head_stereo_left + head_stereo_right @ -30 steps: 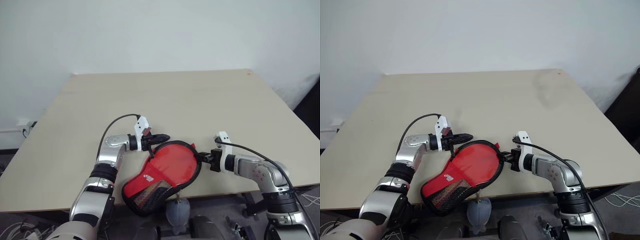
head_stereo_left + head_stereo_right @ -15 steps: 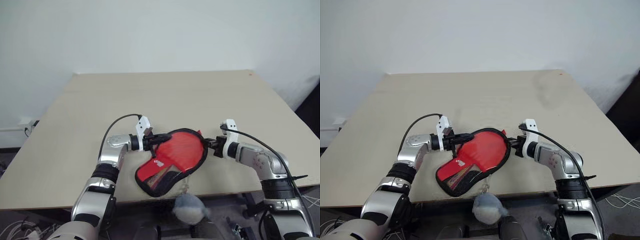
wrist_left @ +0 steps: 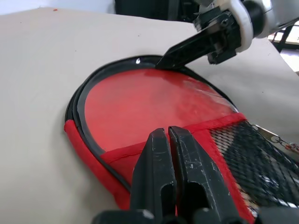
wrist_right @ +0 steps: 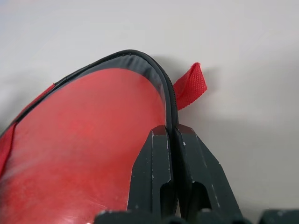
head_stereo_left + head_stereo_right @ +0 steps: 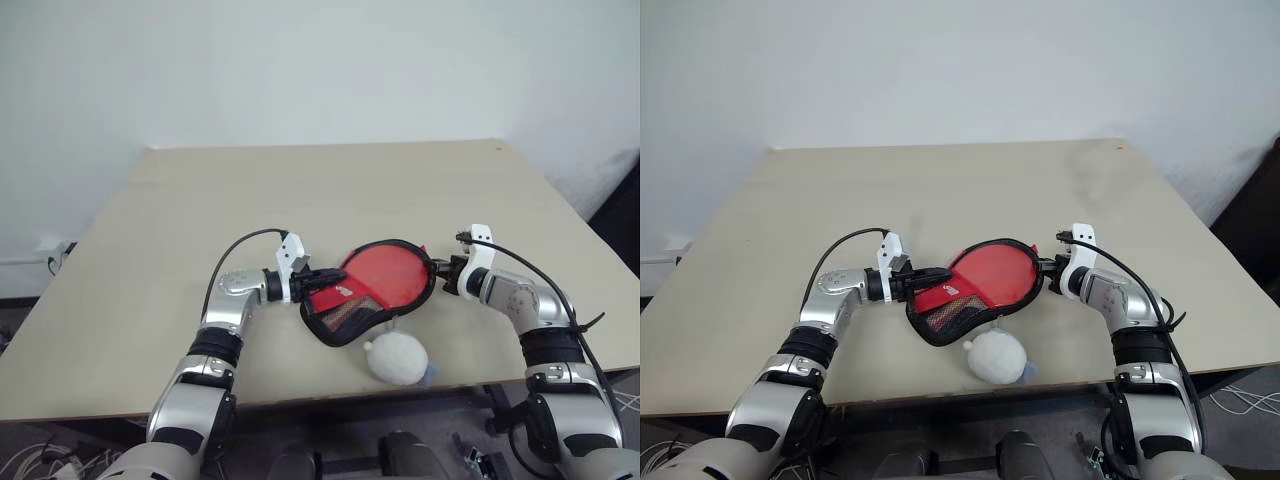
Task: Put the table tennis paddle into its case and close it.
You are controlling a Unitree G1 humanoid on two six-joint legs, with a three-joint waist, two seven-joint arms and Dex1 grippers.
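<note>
In the left eye view, the soft red paddle-shaped zip case [image 5: 375, 288] with black trim and mesh panel is seen lying near the front edge of the pale beige table [image 5: 300, 190], pinched at one end: the left gripper [image 5: 322, 280] is shut and empty over its mesh end, the right gripper [image 5: 434, 272] is clamped on its rounded rim. A whitish fluffy ball [image 5: 396, 358] lies on the table just in front of the case; it could be dragged over the edge if the case is pulled back. A plain white wall is seen behind.

In the left wrist view, the closed fingers [image 3: 159, 177] are pressed on the red binding.

In the right wrist view, the black zip rim is nipped; it could slip out if tugged. The paddle itself cannot be made out.
</note>
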